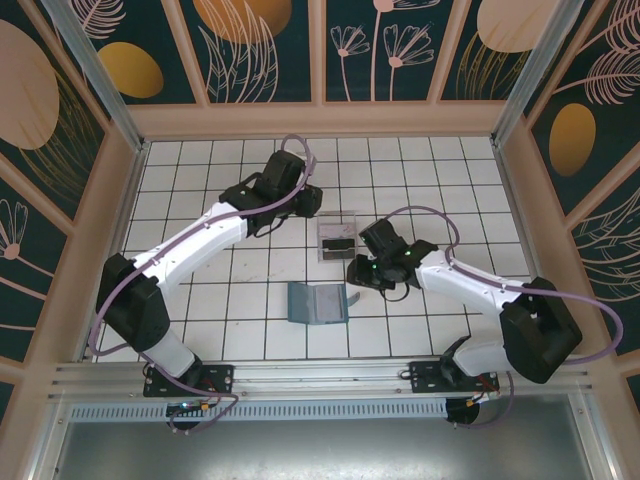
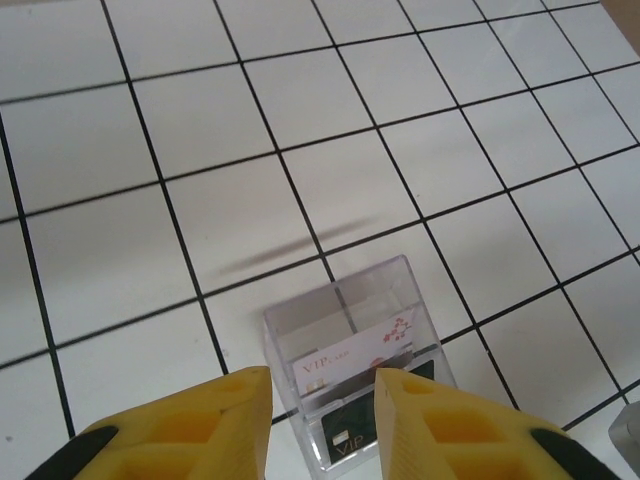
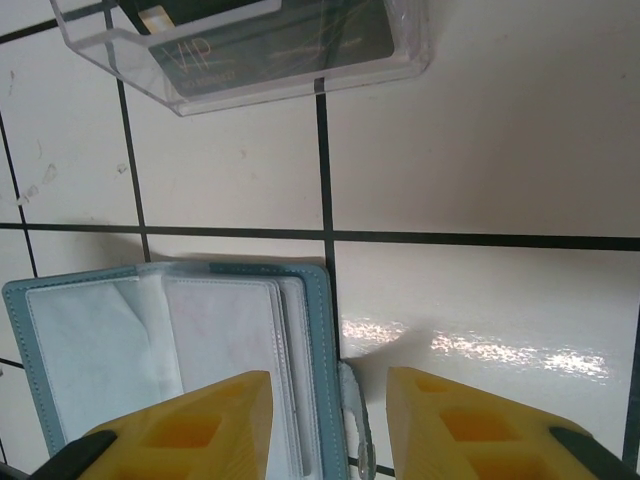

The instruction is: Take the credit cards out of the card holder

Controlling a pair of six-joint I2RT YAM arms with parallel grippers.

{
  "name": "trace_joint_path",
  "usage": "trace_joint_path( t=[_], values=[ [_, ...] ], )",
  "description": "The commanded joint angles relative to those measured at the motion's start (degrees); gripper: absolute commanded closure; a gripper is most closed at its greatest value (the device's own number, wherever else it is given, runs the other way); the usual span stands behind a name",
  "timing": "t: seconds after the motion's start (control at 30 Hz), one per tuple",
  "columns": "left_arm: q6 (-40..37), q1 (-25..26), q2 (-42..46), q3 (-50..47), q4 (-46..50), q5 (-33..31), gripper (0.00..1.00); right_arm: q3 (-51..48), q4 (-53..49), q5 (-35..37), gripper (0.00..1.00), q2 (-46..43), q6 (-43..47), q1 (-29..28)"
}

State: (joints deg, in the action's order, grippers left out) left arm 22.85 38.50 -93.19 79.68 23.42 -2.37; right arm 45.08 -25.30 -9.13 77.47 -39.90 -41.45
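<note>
The teal card holder (image 1: 316, 303) lies open like a book on the tiles at mid-table; its pale inner sleeves (image 3: 220, 340) face up. Two credit cards lie in a clear plastic tray (image 1: 337, 222) just beyond it: a white card (image 2: 350, 352) and a black one (image 2: 350, 432). The black card (image 3: 270, 35) also appears at the top of the right wrist view. My left gripper (image 2: 322, 378) hovers open over the tray, holding nothing. My right gripper (image 3: 328, 385) stands open above the holder's right edge (image 3: 318, 340), whose strap tab (image 3: 355, 420) lies between the fingers.
White tiled floor with black grout lines, fenced by wooden walls (image 1: 320, 120) on the far and side edges. The left arm (image 1: 200, 240) reaches in from the left, the right arm (image 1: 470, 285) from the right. Bare tiles lie left and far right of the tray.
</note>
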Motion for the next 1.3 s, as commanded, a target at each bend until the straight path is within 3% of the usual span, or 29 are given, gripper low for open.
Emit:
trace_joint_path(
  t=[0.0,0.4,0.87,1.03,1.27],
  values=[
    [7.57,-0.39,-0.53,-2.32,2.07,1.23,0.66,1.2,-0.05,-0.45,0.63,0.94,0.99,-0.79],
    [14.15,5.57,0.74,-7.59,3.35,0.19,0.68,0.84,0.99,-1.75,0.62,3.33,2.21,-1.62],
    [22.18,13.05,0.98,-16.37,1.54,3.38,0.7,-2.78,2.44,-0.98,0.65,4.37,1.58,-2.13],
    [23.84,14.79,1.93,-18.84,1.27,3.25,0.7,-3.98,2.6,-1.07,0.72,4.01,1.15,-2.36],
    [26.05,16.4,3.67,-22.18,0.63,3.35,0.71,-5.14,4.2,-1.77,0.9,3.08,-0.63,-3.91]
  ],
)
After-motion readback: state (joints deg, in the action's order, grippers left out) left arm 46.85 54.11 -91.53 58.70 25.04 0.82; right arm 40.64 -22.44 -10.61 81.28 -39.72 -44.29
